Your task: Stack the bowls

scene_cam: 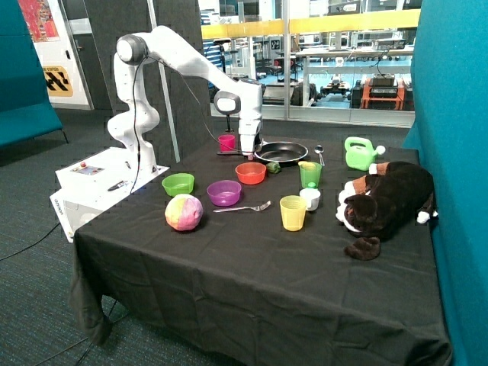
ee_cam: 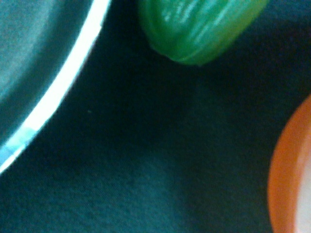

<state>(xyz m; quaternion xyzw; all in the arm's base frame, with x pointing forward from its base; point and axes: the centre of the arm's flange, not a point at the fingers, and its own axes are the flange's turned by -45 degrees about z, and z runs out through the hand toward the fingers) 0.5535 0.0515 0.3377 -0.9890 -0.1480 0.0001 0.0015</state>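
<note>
Arm reaches out from its base beyond the table's far-left corner, elbow high, forearm sloping down. I see the wrist vertical, gripper (scene_cam: pixel 249 155) pointing straight down, low over the table's far edge.

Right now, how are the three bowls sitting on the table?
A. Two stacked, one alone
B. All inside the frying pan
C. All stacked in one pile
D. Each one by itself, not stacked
D. The green bowl, the purple bowl and the orange bowl each stand alone on the black cloth, and the end effector is just behind the orange one.
</note>
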